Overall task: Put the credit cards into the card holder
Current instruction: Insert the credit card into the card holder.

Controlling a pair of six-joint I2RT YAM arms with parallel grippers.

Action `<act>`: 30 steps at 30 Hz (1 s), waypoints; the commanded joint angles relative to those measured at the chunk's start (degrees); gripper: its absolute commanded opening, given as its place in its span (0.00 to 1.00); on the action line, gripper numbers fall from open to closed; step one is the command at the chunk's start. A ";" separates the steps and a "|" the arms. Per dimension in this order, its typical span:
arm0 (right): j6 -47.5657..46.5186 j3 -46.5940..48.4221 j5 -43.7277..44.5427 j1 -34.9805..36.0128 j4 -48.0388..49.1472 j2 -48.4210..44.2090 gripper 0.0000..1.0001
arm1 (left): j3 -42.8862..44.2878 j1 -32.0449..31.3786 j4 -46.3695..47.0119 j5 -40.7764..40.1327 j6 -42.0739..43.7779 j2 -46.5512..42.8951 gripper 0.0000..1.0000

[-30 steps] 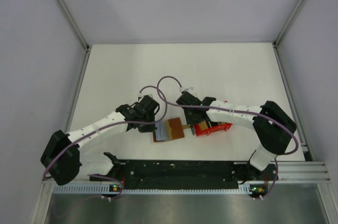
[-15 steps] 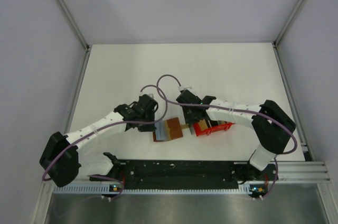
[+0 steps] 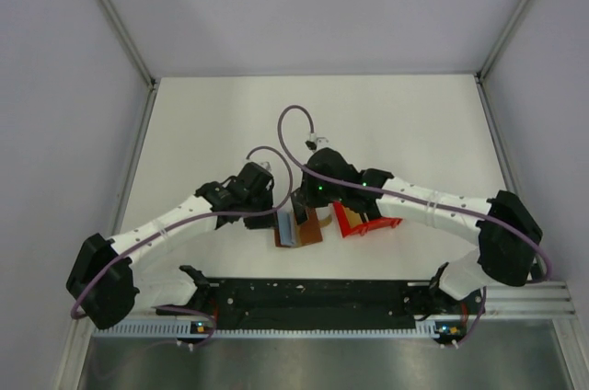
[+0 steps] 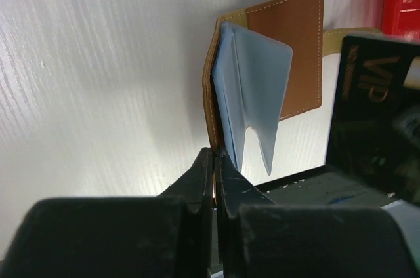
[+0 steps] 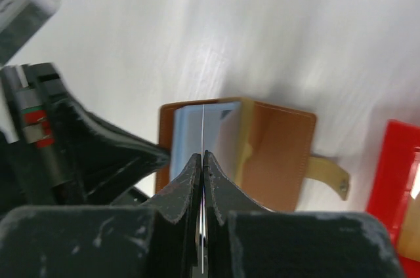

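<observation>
Right claw pinches a card over the card holder.

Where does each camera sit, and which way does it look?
Top: above and behind the robot, looking down at the table; both arms show.
Left wrist: on its arm, looking along the left pincer at the open wallet it pinches.
Right wrist: on its arm, looking past the right pincer, shut on a card, at the wallet.
Shared: all three see the wallet.
</observation>
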 commanded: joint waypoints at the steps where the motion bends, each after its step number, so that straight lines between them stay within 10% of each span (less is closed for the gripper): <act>1: 4.30 2.66 0.63 3.77 6.59 -0.16 0.00 | -0.13 0.08 2.85 1.10 -1.51 -1.47 0.00; 30: 7.64 -0.50 6.08 6.24 7.64 5.56 0.00 | -3.12 0.17 4.61 0.40 -4.41 -3.58 0.00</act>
